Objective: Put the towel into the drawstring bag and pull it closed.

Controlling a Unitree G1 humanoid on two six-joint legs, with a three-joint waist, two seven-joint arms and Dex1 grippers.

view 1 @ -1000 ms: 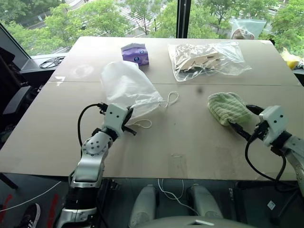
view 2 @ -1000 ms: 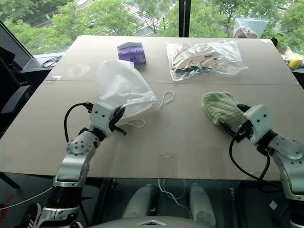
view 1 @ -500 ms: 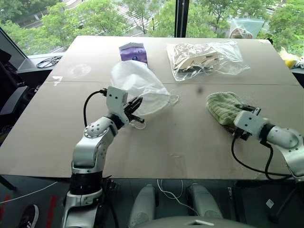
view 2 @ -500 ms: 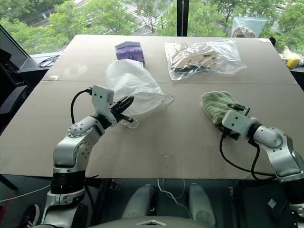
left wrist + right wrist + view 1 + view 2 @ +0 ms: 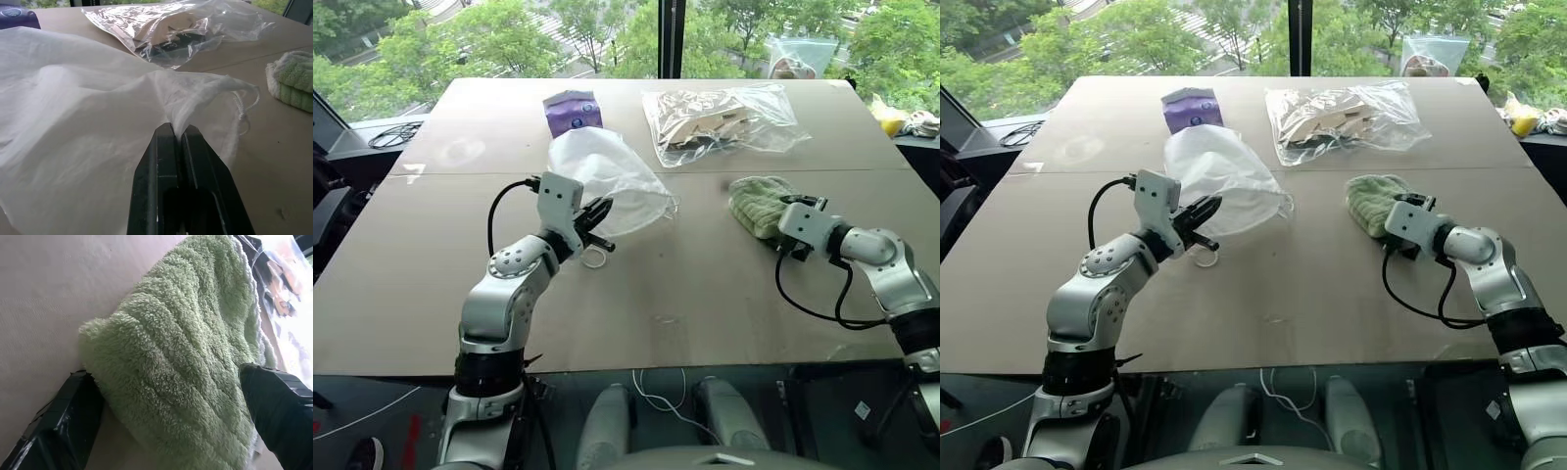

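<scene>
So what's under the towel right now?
The towel lies on the table, between the right gripper's open fingers. Whatever its folds cover is hidden.

- towel: light green, fuzzy ribbed stripes
- drawstring bag: see-through white, white cord
- tissue pack: purple
- plastic bag: clear, beige bits inside
- table: plain tan
</scene>
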